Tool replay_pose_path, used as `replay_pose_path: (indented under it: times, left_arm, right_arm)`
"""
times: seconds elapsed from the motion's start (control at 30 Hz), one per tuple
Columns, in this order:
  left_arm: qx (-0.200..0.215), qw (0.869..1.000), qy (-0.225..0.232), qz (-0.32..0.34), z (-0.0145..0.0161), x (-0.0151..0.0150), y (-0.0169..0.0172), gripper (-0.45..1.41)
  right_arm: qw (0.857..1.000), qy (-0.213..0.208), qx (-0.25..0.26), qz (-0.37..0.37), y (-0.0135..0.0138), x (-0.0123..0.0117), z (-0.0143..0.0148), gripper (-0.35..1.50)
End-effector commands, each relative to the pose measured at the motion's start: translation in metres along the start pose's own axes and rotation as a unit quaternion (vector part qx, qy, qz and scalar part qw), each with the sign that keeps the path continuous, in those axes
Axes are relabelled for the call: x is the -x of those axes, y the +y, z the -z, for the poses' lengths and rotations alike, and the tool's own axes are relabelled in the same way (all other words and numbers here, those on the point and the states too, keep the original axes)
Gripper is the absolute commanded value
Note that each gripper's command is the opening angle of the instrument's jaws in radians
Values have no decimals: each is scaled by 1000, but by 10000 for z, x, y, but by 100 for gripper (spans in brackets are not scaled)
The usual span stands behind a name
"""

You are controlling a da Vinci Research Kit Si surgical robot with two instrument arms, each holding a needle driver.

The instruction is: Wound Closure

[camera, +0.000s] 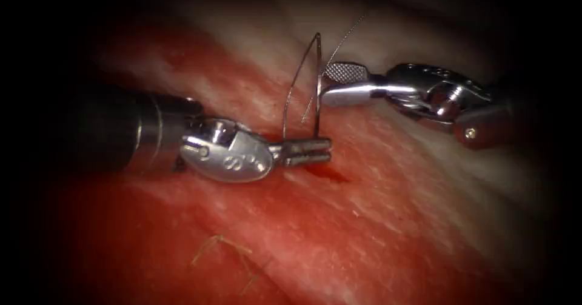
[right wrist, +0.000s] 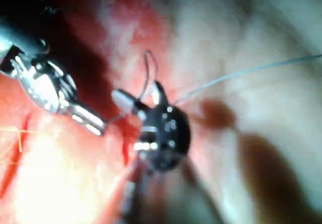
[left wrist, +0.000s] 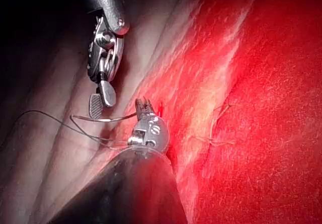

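**While my left tool clamps the needle, my right tool waits open beside it**

Because the needle has to stand steady, I hold it in my left tool, jaws pressed together on its lower end at the centre of the frame. From that grip it rises nearly straight toward the upper centre. As far as I can see it is clear of the tissue, with no part of it entering the surface. A thin arc of wire or thread bows out to its left and meets it at the top. I cannot tell exactly where needle ends and thread begins.

My right tool comes in from the right of the frame with its jaws apart, the ribbed face of the upper one showing. The tips sit just beside the needle's middle and grip nothing. I judge this placing suits a handover, the shaft being offered crosswise to the open jaws.

The thread runs from near those jaws to the upper right, slack and out of the way.

The held end hangs just above the cut, where a short streak of red fluid lies just below and right of my left jaws.

By count: two tools, one needle, one running thread and one visible streak of fluid. A small tangle of pale thread ends lies at lower left, too fine to number.
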Motion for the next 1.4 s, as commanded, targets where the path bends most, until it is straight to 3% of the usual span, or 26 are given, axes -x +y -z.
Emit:
replay_pose_path:
  times: [0.03,0.37,0.67,0.77,0.97,1.07,1.1,1.13,1.17,1.2,1.23,1.27,1.4]
  left_arm:
    - [1,1000,2,1,-6,3,5,-45]
    - [4,1000,7,-5,-6,0,6,-45]
    - [5,1000,10,-6,-9,-1,8,-45]
    - [5,1000,10,-9,-9,-1,8,-45]
    - [6,1000,10,-9,-8,0,8,-45]
    - [6,1000,10,-9,-8,0,8,-45]
    - [12,1000,12,6,-9,-1,7,-5]
    - [19,999,9,42,-9,-2,6,49]
    - [29,992,4,121,-9,-3,5,72]
    - [47,972,2,230,-9,-5,0,93]
    - [68,936,8,346,-6,-8,-7,114]
    - [73,922,10,380,-4,-10,-12,123]
    - [117,900,36,418,13,-17,-23,123]
  right_arm:
    - [1000,-1,0,0,2,5,-9,88]
    - [1000,-10,-1,-2,0,9,-29,84]
    - [1000,-10,-1,-2,-1,9,-31,61]
    - [1000,-11,-1,-5,-1,10,-31,47]
    - [1000,-15,-5,-15,-1,13,-30,-35]
    - [1000,-18,-9,-15,-1,13,-28,-35]
    - [1000,-20,-9,-15,1,12,-26,-35]
    - [1000,-19,-9,-15,2,12,-25,-35]
    - [1000,-19,-10,-15,3,11,-24,-35]
    - [1000,-18,-10,-15,5,11,-23,-35]
    - [1000,-14,-12,-15,8,10,-21,-35]
    - [1000,-13,-13,-15,9,10,-21,-35]
    - [1000,-3,-11,-15,12,9,-19,-35]
